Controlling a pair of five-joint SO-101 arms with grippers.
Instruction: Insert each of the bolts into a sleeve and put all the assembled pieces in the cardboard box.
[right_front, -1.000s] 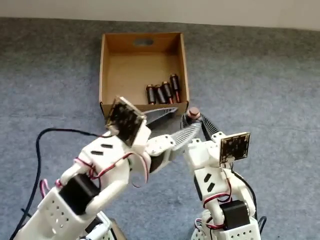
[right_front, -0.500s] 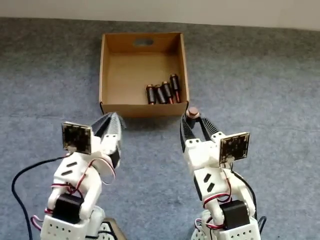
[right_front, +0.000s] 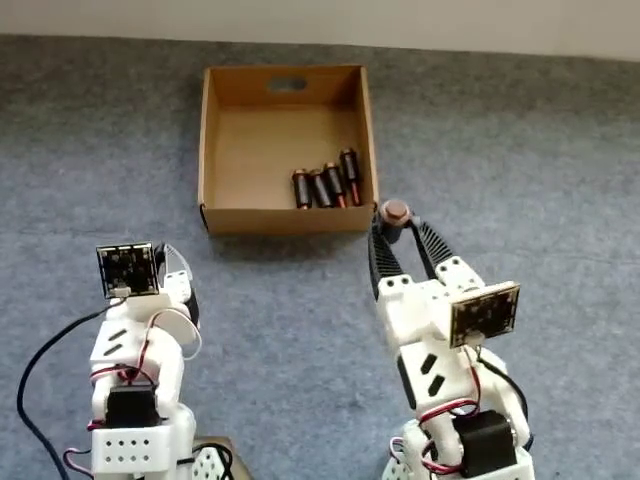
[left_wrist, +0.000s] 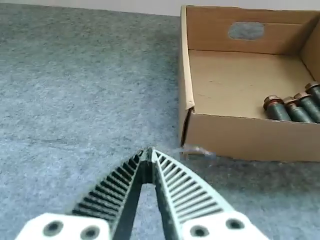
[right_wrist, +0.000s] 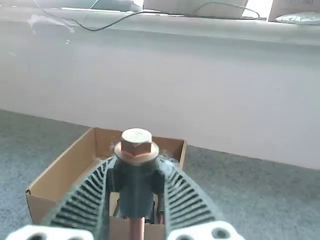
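No print to read

The cardboard box has plain brown walls, and the marks on the wrist circuit boards are too small to make out.

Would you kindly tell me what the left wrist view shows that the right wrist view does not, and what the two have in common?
Left wrist view, not the right: the left gripper, shut and empty over the floor, and the handle cut-out in the box's far wall. Right wrist view, not the left: the right gripper shut on a sleeved bolt, with a white wall behind. Shared: the cardboard box and the grey carpet.
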